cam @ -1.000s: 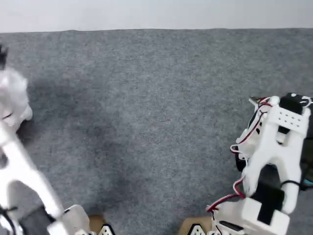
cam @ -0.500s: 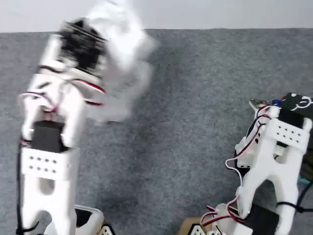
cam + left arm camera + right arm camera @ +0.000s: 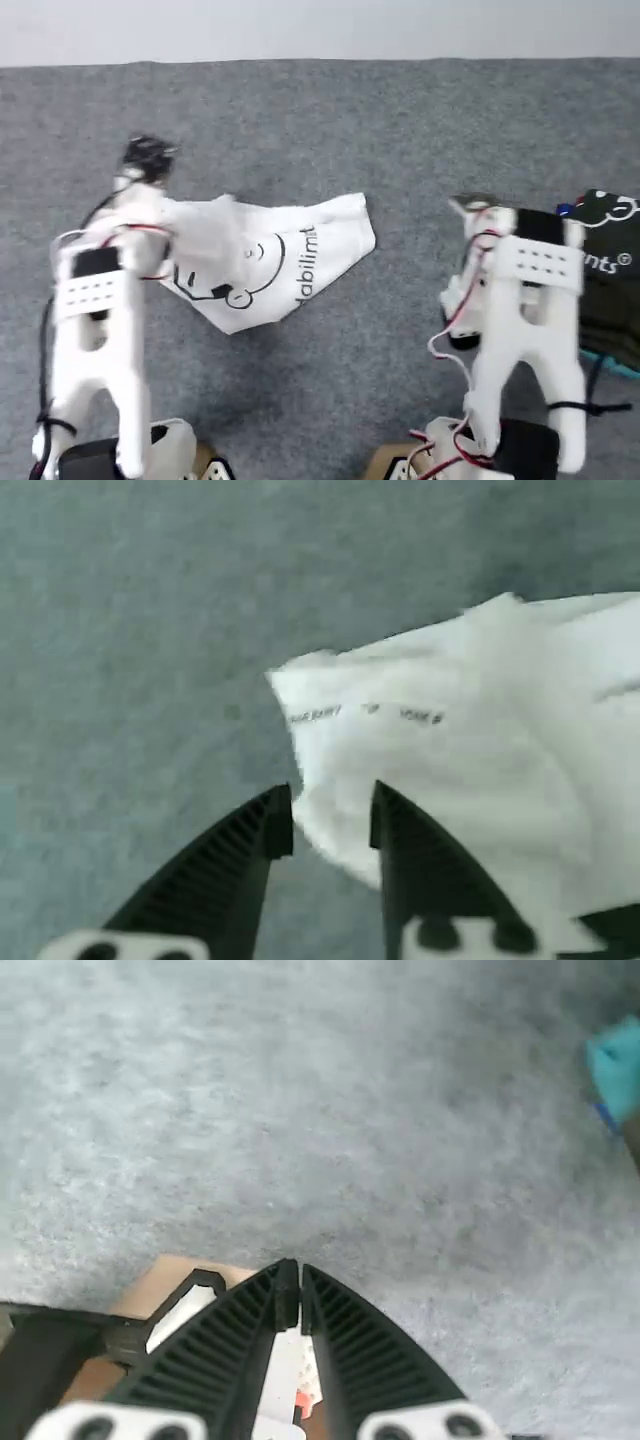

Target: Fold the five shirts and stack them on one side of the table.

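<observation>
A white shirt (image 3: 275, 262) with a black printed face lies crumpled on the grey table (image 3: 350, 120), left of the middle. The left arm (image 3: 100, 300) stands over its left end. In the left wrist view my left gripper (image 3: 330, 820) is open, and a corner of the white shirt (image 3: 470, 750) lies in the gap between the fingers. The right arm (image 3: 525, 300) stands at the right, next to a dark folded shirt (image 3: 612, 275) at the table's right edge. My right gripper (image 3: 293, 1295) is shut on nothing above bare table.
A teal piece of cloth (image 3: 615, 1075) shows beside the right gripper, and a teal edge (image 3: 610, 362) peeks from under the dark shirt. Brown cardboard (image 3: 160, 1290) lies by the arm bases at the near edge. The far third of the table is bare.
The left arm swung in from the left edge carrying the white shirt, which now lies on the table. The right arm shifted a little to the left.
</observation>
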### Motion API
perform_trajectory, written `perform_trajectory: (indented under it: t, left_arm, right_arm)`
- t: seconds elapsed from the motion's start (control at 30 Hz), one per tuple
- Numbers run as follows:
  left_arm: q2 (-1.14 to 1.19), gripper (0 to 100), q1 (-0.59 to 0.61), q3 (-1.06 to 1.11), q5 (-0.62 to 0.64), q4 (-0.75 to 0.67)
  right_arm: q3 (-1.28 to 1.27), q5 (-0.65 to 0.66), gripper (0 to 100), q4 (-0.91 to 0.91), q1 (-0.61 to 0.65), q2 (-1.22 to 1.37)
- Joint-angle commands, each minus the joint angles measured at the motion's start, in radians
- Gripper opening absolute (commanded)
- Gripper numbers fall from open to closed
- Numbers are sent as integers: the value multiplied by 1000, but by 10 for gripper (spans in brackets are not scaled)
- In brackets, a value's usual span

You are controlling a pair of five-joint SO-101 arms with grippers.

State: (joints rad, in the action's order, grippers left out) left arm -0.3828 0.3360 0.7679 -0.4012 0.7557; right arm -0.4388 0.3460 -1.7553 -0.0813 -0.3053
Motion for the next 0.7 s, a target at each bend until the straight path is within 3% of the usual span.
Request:
perform_trajectory:
  t: [0.0,0.17,0.33,0.67]
  left_arm:
    - [-2,168,150,-4,-106,-20]
    - [-3,168,328,-4,-218,-18]
    - [-3,166,442,-4,-224,-21]
    - [-3,166,453,-19,-161,-37]
  right_arm:
    - [20,-12,12,28,116,-25]
    - [173,-34,12,163,174,-22]
    - [368,-83,46,271,211,105]
    - [918,-77,65,246,302,638]
